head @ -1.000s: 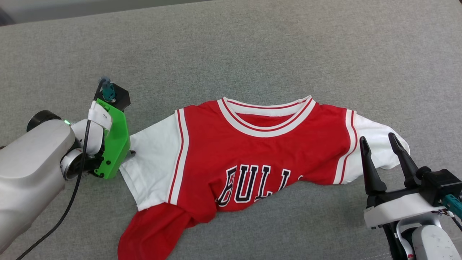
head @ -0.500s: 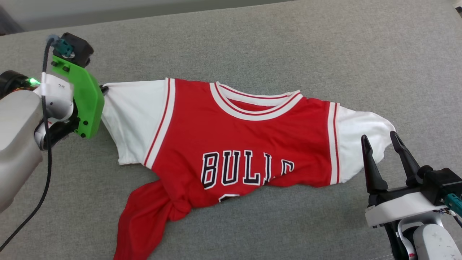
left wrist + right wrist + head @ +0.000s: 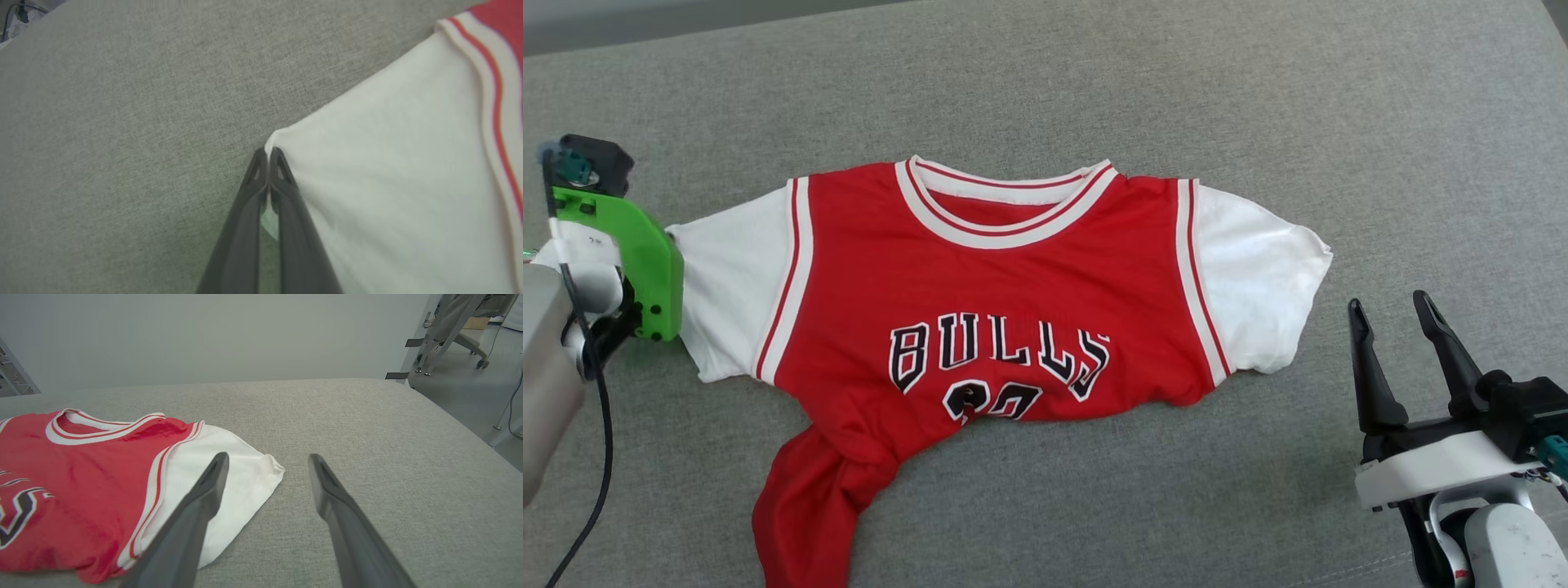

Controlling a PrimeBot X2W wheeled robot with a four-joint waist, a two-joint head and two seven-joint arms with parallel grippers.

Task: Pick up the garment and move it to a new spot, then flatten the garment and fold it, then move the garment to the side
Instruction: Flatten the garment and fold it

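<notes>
The garment (image 3: 996,278), a red jersey with white sleeves and black "BULLS" lettering, lies face up on the grey fabric surface (image 3: 1258,98). Its lower part is bunched and twisted toward the lower left (image 3: 809,506). My left gripper (image 3: 267,153) is shut on the outer corner of the white left sleeve (image 3: 388,163); in the head view its green wrist mount (image 3: 645,261) hides the fingers. My right gripper (image 3: 1388,304) stands open to the right of the other white sleeve (image 3: 1258,278), apart from it, and holds nothing. In the right wrist view the right gripper (image 3: 268,457) is near the sleeve's tip (image 3: 261,469).
The grey surface stretches wide beyond and to the right of the garment. Its right edge (image 3: 482,445) drops to a floor with metal stands (image 3: 441,330). A black cable (image 3: 592,457) hangs from the left arm.
My left gripper closed on the left sleeve and pulled it to the left. The garment slid left with it and spread flatter, showing more lettering. My right gripper stayed open and nearly still.
</notes>
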